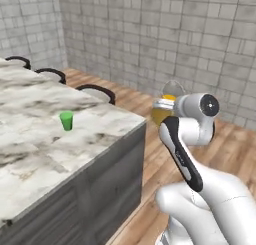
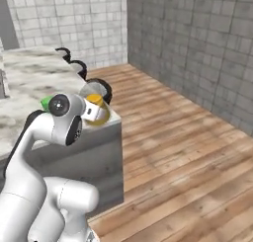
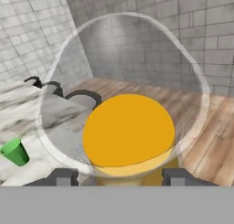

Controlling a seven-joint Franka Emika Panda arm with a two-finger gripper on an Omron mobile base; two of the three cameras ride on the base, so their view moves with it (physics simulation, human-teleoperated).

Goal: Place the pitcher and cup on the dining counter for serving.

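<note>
Hand view looks straight down the fingers (image 3: pixel 122 177) into the pitcher (image 3: pixel 125 127), its clear glass bulging wide above them and a disc of orange-yellow liquid sitting just beyond the tips; the two dark tips stand at either side of the jug's base, clamped on it, so the vessel is carried clear of any surface. Off to one side of the fingers, and farther out, the cup (image 3: pixel 15 152) stands upright on the marble worktop (image 3: pixel 27 122), apparently already set out for serving. Left base view shows the pitcher (image 1: pixel 164 108) held beyond the white arm's wrist, off the corner of the worktop (image 1: pixel 45 154) and over the wooden floor (image 1: pixel 230 154), with the green cup (image 1: pixel 66 120) well apart from it, back from the slab's edge. Right base view shows the jug (image 2: pixel 96 107) at the end of the arm, against the worktop's near corner, though whether it has crossed over the slab cannot be told from there. By these frames the cup's half of the job looks done; the pitcher is judged to be in transit, gripped low so that it can be lowered upright onto the marble near the cup without spilling
</note>
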